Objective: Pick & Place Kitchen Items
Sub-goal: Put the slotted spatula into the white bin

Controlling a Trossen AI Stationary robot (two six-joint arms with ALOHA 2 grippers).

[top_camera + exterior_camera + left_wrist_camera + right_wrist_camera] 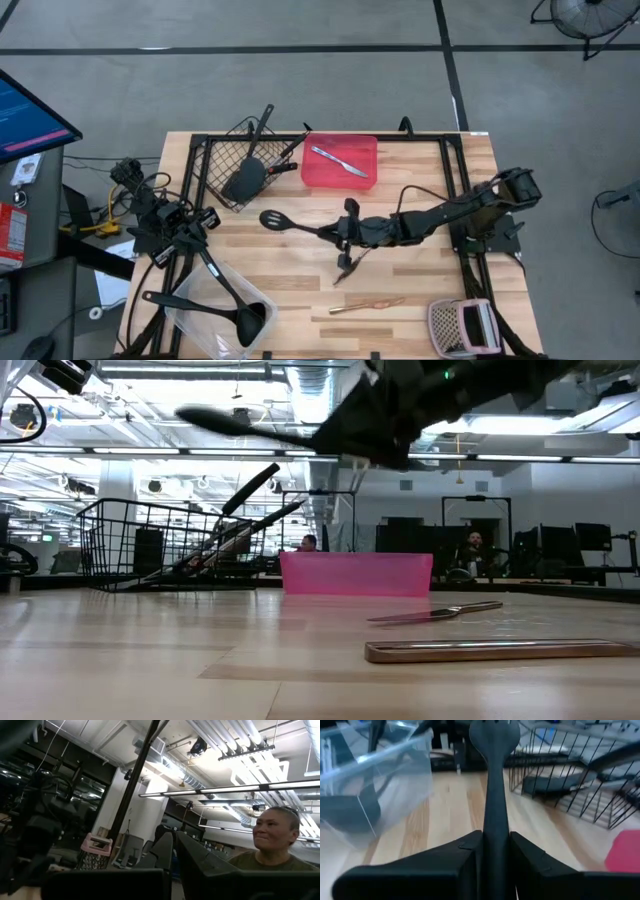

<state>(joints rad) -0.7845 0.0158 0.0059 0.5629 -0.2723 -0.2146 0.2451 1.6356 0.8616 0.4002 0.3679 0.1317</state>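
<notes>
My right hand (343,233) is above the middle of the wooden surface (420,290), clenched around the handle of a black slotted spoon (285,222). The spoon runs straight out ahead of my fingers (540,862), its handle pinched between them and its slotted head pointing toward the black wire basket (222,160) at the far left of the surface. In the low view the spoon (235,424) is lifted clear of the surface, hanging high with my right hand (372,420) above the red tray (356,573). A silver knife (338,160) lies inside the red tray (368,176), and a black turner (247,175) leans in the basket. Near the front edge, a slim copper stick (366,305) lies flat on the wood, well apart from my right hand, and another silver utensil (437,614) rests just behind it in the low view. My left hand (190,232) waits at the left side, over the clear tub (190,322); it is closed. The tub holds a black ladle (238,305) and another black utensil (175,299). A pinkish mesh item (460,326) sits at the front right corner.
</notes>
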